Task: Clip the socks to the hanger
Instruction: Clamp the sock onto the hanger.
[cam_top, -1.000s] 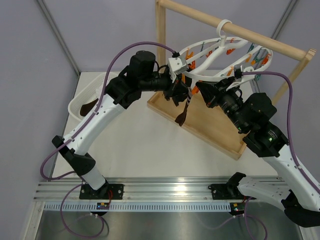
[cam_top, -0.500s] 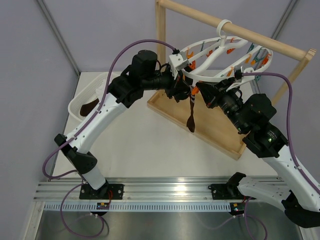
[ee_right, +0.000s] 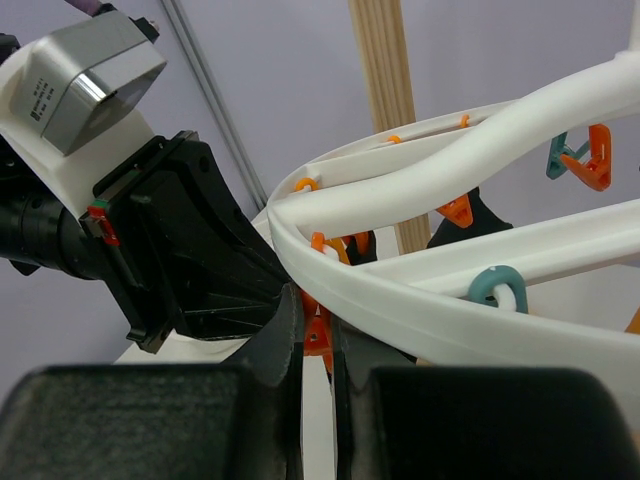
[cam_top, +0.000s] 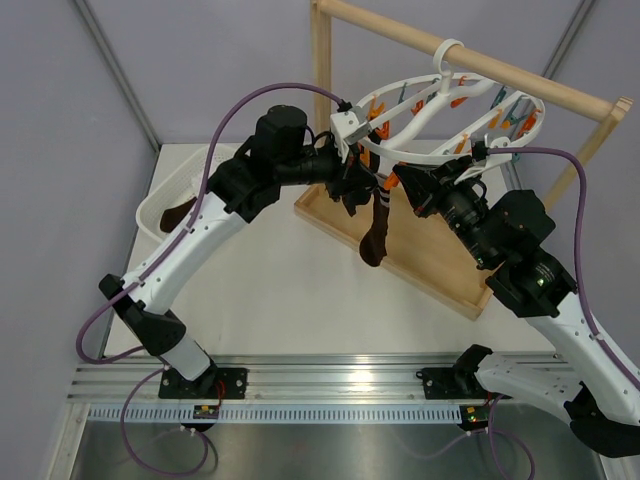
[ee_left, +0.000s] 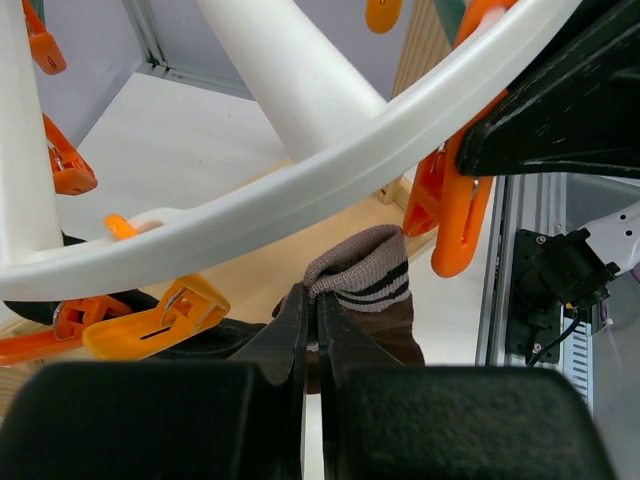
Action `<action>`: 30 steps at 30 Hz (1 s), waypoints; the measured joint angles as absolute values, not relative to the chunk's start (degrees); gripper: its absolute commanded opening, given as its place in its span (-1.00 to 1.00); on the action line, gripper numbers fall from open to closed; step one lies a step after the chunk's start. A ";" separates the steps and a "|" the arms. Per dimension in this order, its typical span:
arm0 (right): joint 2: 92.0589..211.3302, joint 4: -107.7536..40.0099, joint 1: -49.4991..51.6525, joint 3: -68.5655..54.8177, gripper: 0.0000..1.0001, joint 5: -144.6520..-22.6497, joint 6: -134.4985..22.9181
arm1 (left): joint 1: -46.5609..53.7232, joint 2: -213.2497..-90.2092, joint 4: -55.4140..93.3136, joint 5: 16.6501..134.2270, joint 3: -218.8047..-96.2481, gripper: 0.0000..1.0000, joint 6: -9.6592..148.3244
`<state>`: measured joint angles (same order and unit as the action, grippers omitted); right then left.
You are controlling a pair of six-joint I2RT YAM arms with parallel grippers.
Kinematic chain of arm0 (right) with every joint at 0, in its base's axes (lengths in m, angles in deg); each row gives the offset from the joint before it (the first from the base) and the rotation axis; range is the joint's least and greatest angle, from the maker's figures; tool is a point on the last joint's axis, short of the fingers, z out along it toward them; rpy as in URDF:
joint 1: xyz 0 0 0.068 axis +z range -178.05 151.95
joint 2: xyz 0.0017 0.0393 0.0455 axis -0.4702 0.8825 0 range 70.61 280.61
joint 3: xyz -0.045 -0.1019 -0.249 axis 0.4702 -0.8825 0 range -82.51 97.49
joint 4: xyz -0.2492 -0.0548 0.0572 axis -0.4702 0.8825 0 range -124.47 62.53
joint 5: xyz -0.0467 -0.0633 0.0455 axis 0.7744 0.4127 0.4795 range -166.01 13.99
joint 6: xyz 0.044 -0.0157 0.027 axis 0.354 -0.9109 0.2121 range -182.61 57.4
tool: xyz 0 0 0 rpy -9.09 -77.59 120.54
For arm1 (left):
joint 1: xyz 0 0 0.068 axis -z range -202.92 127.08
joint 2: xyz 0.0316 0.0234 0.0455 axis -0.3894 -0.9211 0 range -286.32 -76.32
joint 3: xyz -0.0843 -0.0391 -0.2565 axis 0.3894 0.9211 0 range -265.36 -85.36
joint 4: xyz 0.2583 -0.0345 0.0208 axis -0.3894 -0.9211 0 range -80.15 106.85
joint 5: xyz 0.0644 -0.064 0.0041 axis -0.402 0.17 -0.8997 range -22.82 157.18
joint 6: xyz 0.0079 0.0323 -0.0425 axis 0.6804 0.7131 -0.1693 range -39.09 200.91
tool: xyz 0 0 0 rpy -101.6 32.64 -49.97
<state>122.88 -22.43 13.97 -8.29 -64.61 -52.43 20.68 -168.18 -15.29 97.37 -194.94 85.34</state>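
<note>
At worktop's [cam_top: 280, 290] left, white mesh basket [cam_top: 150, 216] with one dark sock [cam_top: 181, 212] inside. Beneath hanger [cam_top: 420, 150], left tool [ee_left: 312, 325] clamped on brown stripe-cuffed sock [cam_top: 375, 236]; right tool [ee_right: 316, 308] pinching orange clip [ee_right: 320, 340].

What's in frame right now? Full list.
hanger: 1, white, hooked on stand's top bar
clips: many, orange and teal, hanging off hanger
stand: 1, wood, far right of table
brown sock: 1, striped cuff, dangling under hanger
basket: 1, white, far left of table
dark sock: 1 visible, in basket
table: 1, white
rail: 1, metal, near edge
cables: 2, purple, one per arm
left hand: black, shut on brown sock
right hand: black, shut on an orange clip at hanger rim
</note>
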 measured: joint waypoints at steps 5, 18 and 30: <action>122.86 -22.52 13.97 -8.29 -1.00 -64.63 -52.41 | 20.68 -168.18 -15.14 97.35 -193.71 -1.00 85.34; 122.84 -22.63 13.95 -8.64 -1.00 -64.61 -52.41 | 20.68 -167.48 -14.27 97.39 -193.52 -1.00 84.25; 122.86 -22.68 13.95 -8.66 -1.00 -64.68 -52.36 | 20.68 -166.65 -12.93 98.09 -193.52 -1.00 83.00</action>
<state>122.86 -22.68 13.95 -8.66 -64.68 -52.36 20.68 -166.65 -12.93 98.09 -193.52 83.00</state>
